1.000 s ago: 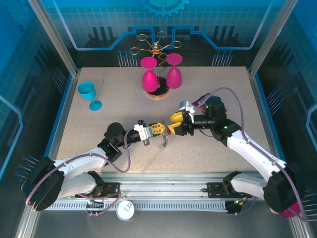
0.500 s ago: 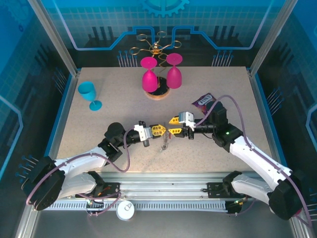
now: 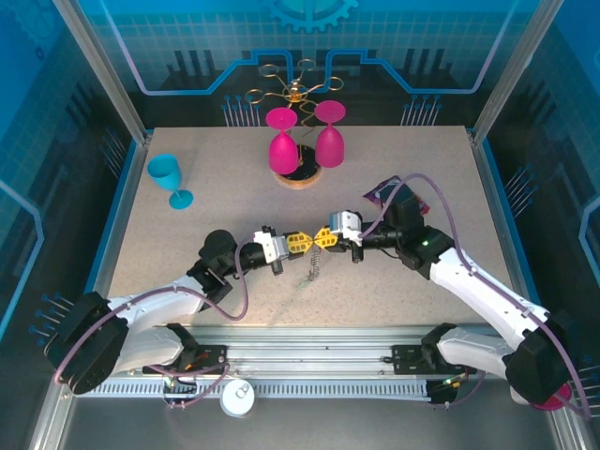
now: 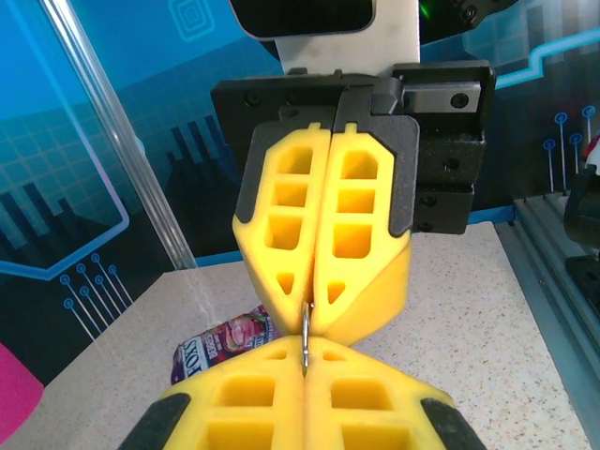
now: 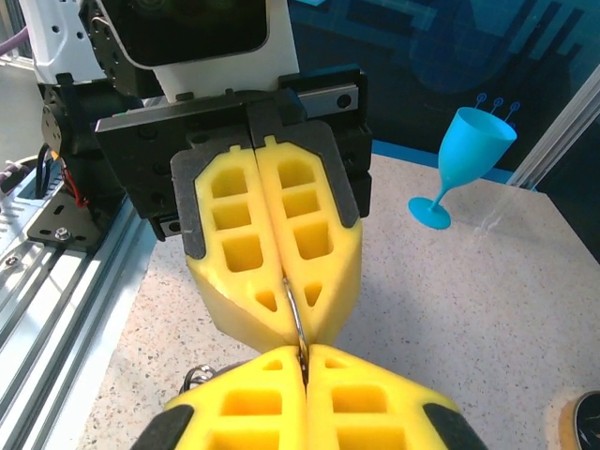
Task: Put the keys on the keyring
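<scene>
My left gripper (image 3: pixel 302 242) and right gripper (image 3: pixel 323 237) meet tip to tip above the middle of the table. Both are shut on one thin silvery ring of the keyring (image 4: pixel 307 336), which is seen edge-on between the yellow pads. In the right wrist view the same keyring (image 5: pixel 294 314) runs from my right gripper (image 5: pixel 304 354) up into the left arm's fingers (image 5: pixel 239 281). A short string of small metal pieces (image 3: pixel 314 272) dangles below the grip. It is too small to tell the keys from rings. Small silvery rings (image 5: pixel 192 377) peek out beside my right pads.
A purple snack packet (image 3: pixel 384 194) lies behind the right arm. Two pink glasses (image 3: pixel 281 150) hang on a gold wire rack (image 3: pixel 293 89) at the back centre. A blue goblet (image 3: pixel 169 178) stands at the back left. An aluminium rail (image 3: pixel 309 342) runs along the near edge.
The right gripper has turned in place at the left gripper's tips and closed on the ring. The left gripper has barely moved and stayed shut.
</scene>
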Robot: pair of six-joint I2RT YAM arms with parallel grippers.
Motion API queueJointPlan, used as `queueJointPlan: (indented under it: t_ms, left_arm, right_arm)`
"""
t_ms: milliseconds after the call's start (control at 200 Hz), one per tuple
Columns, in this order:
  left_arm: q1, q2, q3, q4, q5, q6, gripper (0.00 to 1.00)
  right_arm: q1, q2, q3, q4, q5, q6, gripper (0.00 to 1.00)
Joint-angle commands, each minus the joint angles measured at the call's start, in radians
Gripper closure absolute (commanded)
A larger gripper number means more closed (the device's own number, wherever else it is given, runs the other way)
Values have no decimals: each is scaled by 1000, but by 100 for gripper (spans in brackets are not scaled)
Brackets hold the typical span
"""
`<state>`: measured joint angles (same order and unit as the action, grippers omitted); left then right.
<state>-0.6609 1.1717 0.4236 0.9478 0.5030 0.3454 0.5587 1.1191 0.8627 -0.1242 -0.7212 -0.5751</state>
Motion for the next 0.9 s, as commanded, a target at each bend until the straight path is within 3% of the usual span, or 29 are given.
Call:
queueJointPlan:
  t_ms: [0, 95, 200, 330, 470, 560, 630, 695, 896]
  left_arm:
    - [-9, -21, 32, -28, -40, -12, 94]
    - [-9, -74, 75, -244, -75, 53, 83]
    - [-9, -108, 128, -447, -99, 107, 82]
    - [-9, -119, 190, -629, -112, 159, 87]
    - [-10, -114, 234, -744, -100, 201, 100]
    - [-11, -120, 225, -717, -91, 203, 100]
    - [-10, -132, 189, -633, -67, 194, 100]
    - [-9, -138, 153, -541, -44, 170, 100]
    - [-9, -127, 97, -381, 15, 127, 100]
  right_arm:
    - [43, 19, 96, -147, 59, -73, 100]
    - [81, 49, 178, -321, 153, -152, 100]
    - [138, 92, 257, -468, 268, -216, 100]
    - [196, 147, 334, -558, 371, -245, 100]
    - [224, 167, 369, -561, 376, -240, 100]
    - [200, 134, 329, -470, 314, -167, 99]
    - [141, 78, 241, -337, 218, -76, 72]
    - [88, 35, 158, -224, 142, -15, 61]
    - [10, 16, 47, -85, 15, 49, 58]
